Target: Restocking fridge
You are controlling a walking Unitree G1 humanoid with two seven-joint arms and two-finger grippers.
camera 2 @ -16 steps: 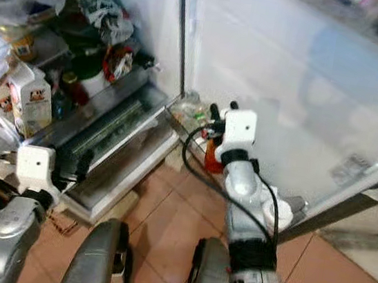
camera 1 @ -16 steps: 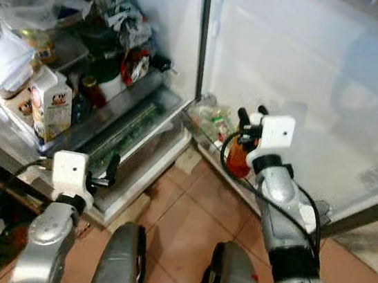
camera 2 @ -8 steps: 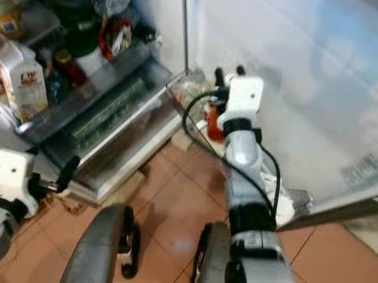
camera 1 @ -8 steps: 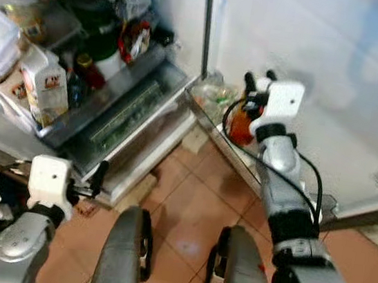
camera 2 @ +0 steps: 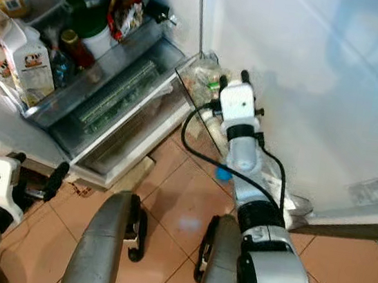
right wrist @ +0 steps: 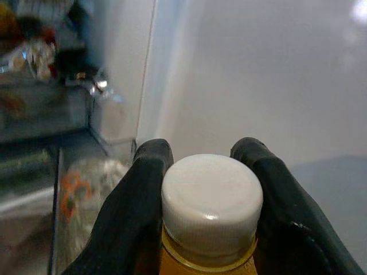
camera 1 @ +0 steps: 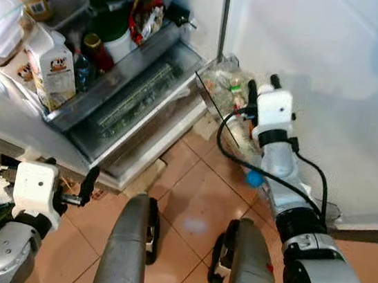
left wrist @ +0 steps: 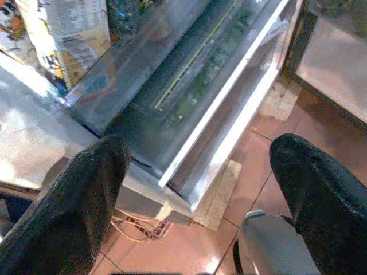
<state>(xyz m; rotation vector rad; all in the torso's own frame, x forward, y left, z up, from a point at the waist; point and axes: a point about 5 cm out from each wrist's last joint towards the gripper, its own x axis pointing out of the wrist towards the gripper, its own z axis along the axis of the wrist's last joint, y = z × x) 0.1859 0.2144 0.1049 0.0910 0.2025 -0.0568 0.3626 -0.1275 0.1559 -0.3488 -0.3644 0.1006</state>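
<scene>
Right gripper (right wrist: 209, 189) had its two matte black fingers (right wrist: 135, 212) pinched on the neck of a bottle with a smooth white round screw cap and amber-orange contents (right wrist: 211, 200); fingers sat against both sides of the cap. In the head views the right gripper was held just in front of the glossy white fridge door (camera 1: 337, 77), at the clear plastic door bin (camera 1: 219, 84) on the door's lower edge. The bin held a crumpled clear bag with orange and green bits (camera 1: 223, 90), just beside the gripper. A small round blue cap (camera 1: 254, 179) showed beside the silver right forearm, over the floor.

Left gripper (left wrist: 198, 189) hung low with its fingers spread wide apart, holding nothing, above the terracotta tiled floor (camera 1: 188, 197) just outside the fridge base.

Fridge interior was open on the robot's left: a translucent grey crisper drawer (camera 1: 135, 103) with long green contents inside; on the shelf above, a white rectangular carton with a cartoon print (camera 1: 53, 73), a red bottle with a gold-brown cap (camera 1: 98, 49) and a white cylindrical tub with a dark green lid (camera 1: 115, 37), packed close together. Crinkled foil-like packets (camera 1: 146, 17) lay further back.
</scene>
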